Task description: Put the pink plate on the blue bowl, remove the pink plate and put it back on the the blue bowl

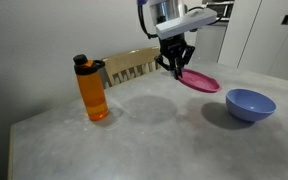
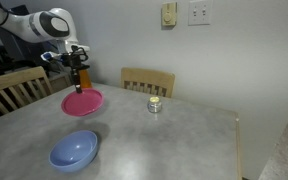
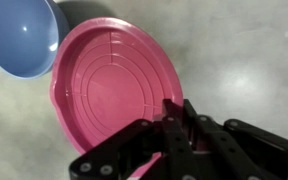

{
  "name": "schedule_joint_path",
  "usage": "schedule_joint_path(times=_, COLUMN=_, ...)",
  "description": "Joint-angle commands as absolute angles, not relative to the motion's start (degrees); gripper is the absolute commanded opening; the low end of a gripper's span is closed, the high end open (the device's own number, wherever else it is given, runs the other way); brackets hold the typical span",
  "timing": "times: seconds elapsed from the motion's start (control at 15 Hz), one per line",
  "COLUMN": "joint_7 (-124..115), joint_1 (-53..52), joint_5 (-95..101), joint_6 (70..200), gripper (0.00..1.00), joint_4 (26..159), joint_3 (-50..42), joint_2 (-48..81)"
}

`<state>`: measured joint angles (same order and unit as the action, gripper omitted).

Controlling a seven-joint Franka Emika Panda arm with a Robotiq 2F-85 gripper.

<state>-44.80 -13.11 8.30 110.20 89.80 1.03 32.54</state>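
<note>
Where the grey tabletop [image 1: 144, 135] starts at the left of an exterior view, a tall orange translucent plastic bottle [image 1: 92, 92] with a black cap stands upright. The slatted back of a wooden chair [image 1: 131, 66] shows just behind it. To the right, the black two-finger gripper [image 1: 176, 69] hangs from the white arm, its fingers clenched on the rim of the small, round, shallow magenta-pink plastic plate [image 1: 202, 82]. The plate tilts, and I cannot tell whether its low edge touches the table. Farther right, the round, smooth periwinkle-blue plastic bowl [image 1: 250, 104] sits on the table, near the plate but apart from it.

In an exterior view from across the table, the gripper [image 2: 80, 80] and plate [image 2: 82, 102] are at the left, with the bowl [image 2: 74, 150] in front of them. A small clear jar [image 2: 155, 104] stands well to the right.

In the wrist view, the bowl [image 3: 19, 40] fills the upper left corner and the plate [image 3: 104, 90] the middle. At the lower right, the gripper [image 3: 179, 112] pinches the plate's rim.
</note>
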Motion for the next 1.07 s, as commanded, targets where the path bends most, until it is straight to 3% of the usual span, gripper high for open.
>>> schedule_joint_path(times=0.0, joint_7=-38.13, joint_1=-14.35, joint_5=8.47, joint_6=108.57, gripper=0.03, joint_4=77.91, joint_3=1.69, joint_2=42.65)
schedule_joint_path(times=0.87, joint_7=-24.98, joint_1=-15.76, joint_5=4.64, joint_6=102.59, gripper=0.03, joint_4=56.82, joint_3=0.96, joint_2=62.49)
schedule_joint_path(times=1.0, joint_7=-24.13, joint_1=-15.95, joint_5=4.70, joint_6=101.08, gripper=0.38, joint_4=54.60, joint_3=0.98, joint_2=63.74)
